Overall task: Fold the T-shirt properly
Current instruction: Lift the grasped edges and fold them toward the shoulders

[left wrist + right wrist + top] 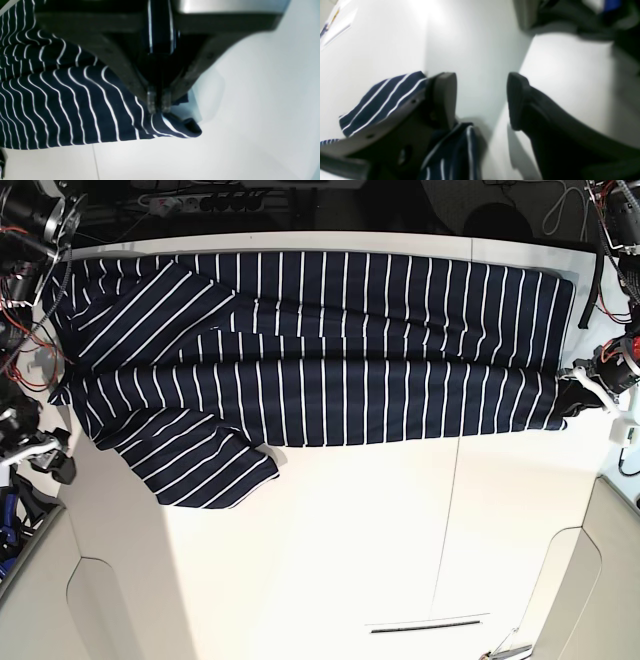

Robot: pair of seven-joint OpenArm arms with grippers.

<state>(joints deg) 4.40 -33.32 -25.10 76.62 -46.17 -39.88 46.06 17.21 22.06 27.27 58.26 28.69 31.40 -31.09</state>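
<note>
T-shirt (pixel 320 360): dark navy with thin white stripes, spread flat across the far half of the white tabletop (pixel 330 560). Long axis runs side to side in the base view; stripes run across it. One sleeve (pixel 195 465) splays toward the near edge on that view's left; the other end reaches the view's right.

Left gripper (pixel 158 101): at the shirt's right-hand end in the base view; fingers (pixel 151 100) pressed together, clamped on a bunched corner of the fabric, well above the tabletop.

Right gripper (pixel 481 100): at the sleeve end; fingers (pixel 445 97) standing well apart, nothing between them, striped cloth lying beside and beneath one finger.
</note>
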